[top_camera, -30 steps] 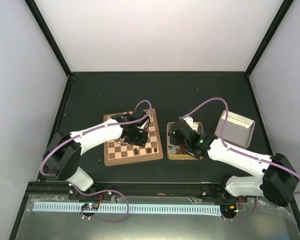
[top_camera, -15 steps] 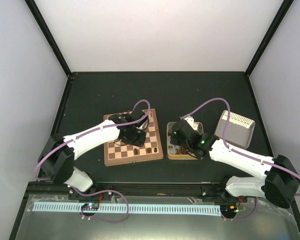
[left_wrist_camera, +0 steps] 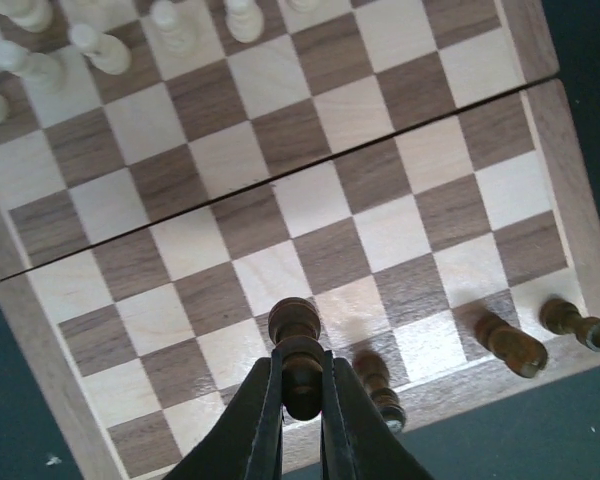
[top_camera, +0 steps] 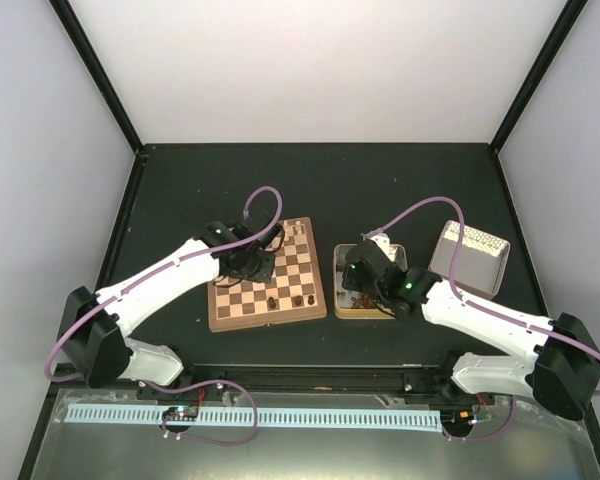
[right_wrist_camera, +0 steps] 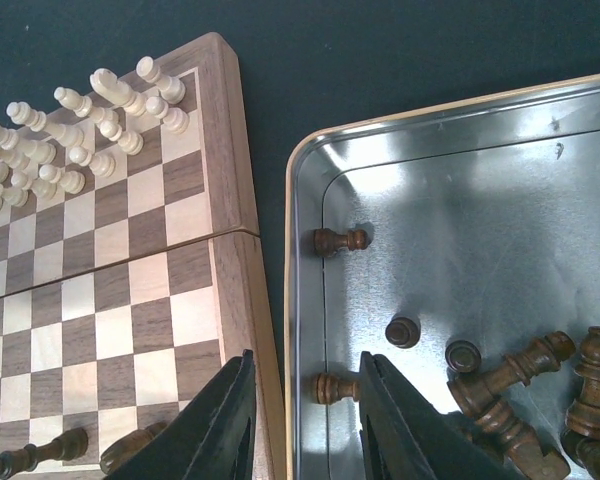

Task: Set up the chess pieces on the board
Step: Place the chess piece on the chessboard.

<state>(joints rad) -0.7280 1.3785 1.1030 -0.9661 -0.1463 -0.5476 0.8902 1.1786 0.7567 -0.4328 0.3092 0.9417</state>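
My left gripper [left_wrist_camera: 300, 378] is shut on a dark brown chess piece [left_wrist_camera: 294, 322] and holds it over the near rows of the board [left_wrist_camera: 310, 200]. Three more dark chess pieces, among them one at the border [left_wrist_camera: 382, 388], sit along the board's near edge. In the top view the left gripper [top_camera: 248, 262] hangs over the left half of the board [top_camera: 220, 318]. My right gripper [right_wrist_camera: 305, 420] is open over the left rim of the metal tin [right_wrist_camera: 310, 190]. A lying dark pawn [right_wrist_camera: 332, 388] shows between its fingers, untouched.
Cream chessmen [right_wrist_camera: 75, 130] fill the far rows of the board. Several dark pieces [right_wrist_camera: 540, 390] lie heaped in the tin's right part, and a pawn [right_wrist_camera: 338, 240] rests by its left wall. A second metal tray [top_camera: 470, 258] sits at the right.
My left gripper has closed on the dark piece and moved left and away over the board. The right gripper has shifted slightly over the tin, its jaws a little narrower.
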